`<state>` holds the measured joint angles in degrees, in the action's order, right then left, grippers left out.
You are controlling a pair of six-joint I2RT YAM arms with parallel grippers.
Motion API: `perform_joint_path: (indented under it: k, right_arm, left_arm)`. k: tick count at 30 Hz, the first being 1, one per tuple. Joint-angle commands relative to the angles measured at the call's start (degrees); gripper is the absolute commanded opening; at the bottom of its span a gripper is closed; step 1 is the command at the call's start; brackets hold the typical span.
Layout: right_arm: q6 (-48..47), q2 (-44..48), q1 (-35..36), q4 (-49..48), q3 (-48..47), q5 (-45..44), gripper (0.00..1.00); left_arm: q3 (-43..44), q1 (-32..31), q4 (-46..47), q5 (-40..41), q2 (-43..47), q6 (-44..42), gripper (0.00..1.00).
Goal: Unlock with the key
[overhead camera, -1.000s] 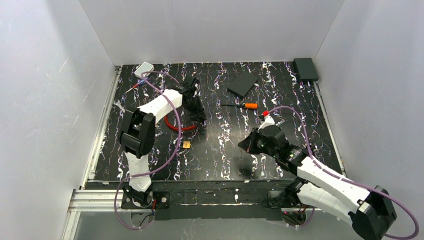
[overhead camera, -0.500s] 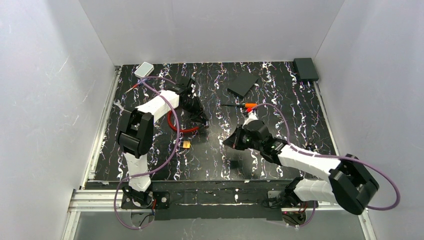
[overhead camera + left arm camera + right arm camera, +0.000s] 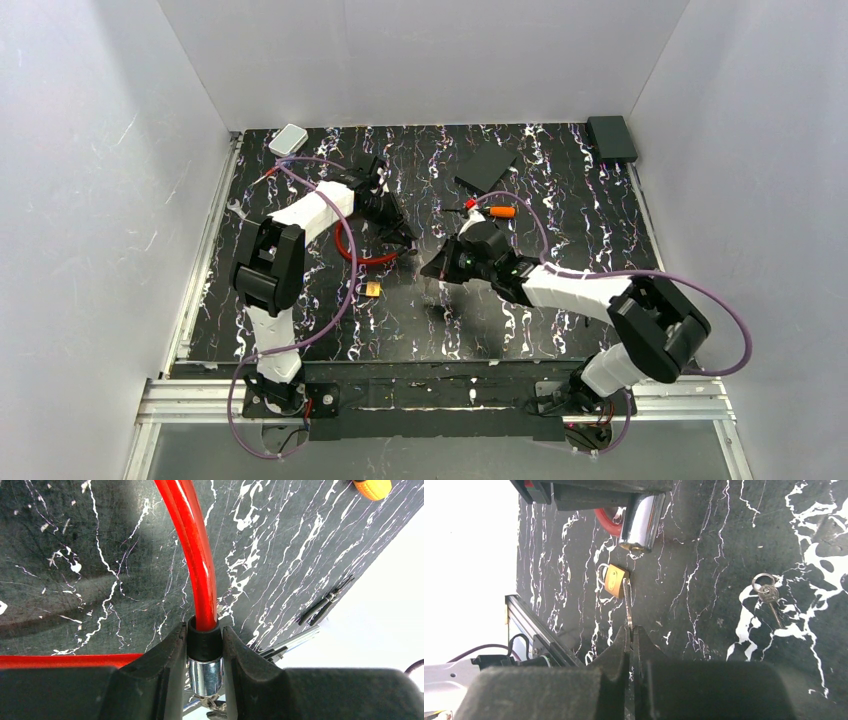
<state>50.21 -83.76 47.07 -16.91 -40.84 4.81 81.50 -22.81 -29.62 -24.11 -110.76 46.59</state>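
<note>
Right wrist view: key pinched and carried, blade leading

The right fingers [image 3: 620, 652] are closed on the key [image 3: 627, 605], whose blade juts past their tips toward the padlock [image 3: 614, 580]. It looks light, stiff and slick, so it could swivel in the pinch and is best held by the flat head. The left fingers [image 3: 162, 662] clamp the black collar of the red cable lock [image 3: 197, 565]

Top view: fixed, high behind the arm bases [image 3: 290, 392], looking down over the whole desk [image 3: 580, 200].
Left wrist view: very near, down along left claw [image 3: 205, 632] onto the red cable [image 3: 192, 540].
Right wrist view: near, low, along right claw [image 3: 632, 630] and key [image 3: 628, 602], leftward to padlock [image 3: 614, 580].
Shared: cable's lock end [image 3: 644, 517] in both wrist views; all in top view.
</note>
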Motion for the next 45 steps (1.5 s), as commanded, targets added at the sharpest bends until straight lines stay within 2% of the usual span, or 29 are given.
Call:
perform_joint_path:
  k: [1, 15, 45]
  right_arm:
    - [1.3, -2.8, 0.3, -2.7, -4.3, 1.8, 0.01]
    - [3.0, -8.8, -0.4, -4.6, -6.8, 3.6, 0.01]
    - [1.2, -6.0, -1.8, -4.9, -7.1, 3.7, 0.01]
  left_arm:
    - [-0.7, 0.3, -0.3, -2.5, 5.2, 0.7, 0.00]
    - [-0.9, 0.3, -0.4, -2.3, 6.2, -0.1, 0.00]
    - [-0.9, 0.3, -1.0, -0.3, 5.9, -1.1, 0.00]
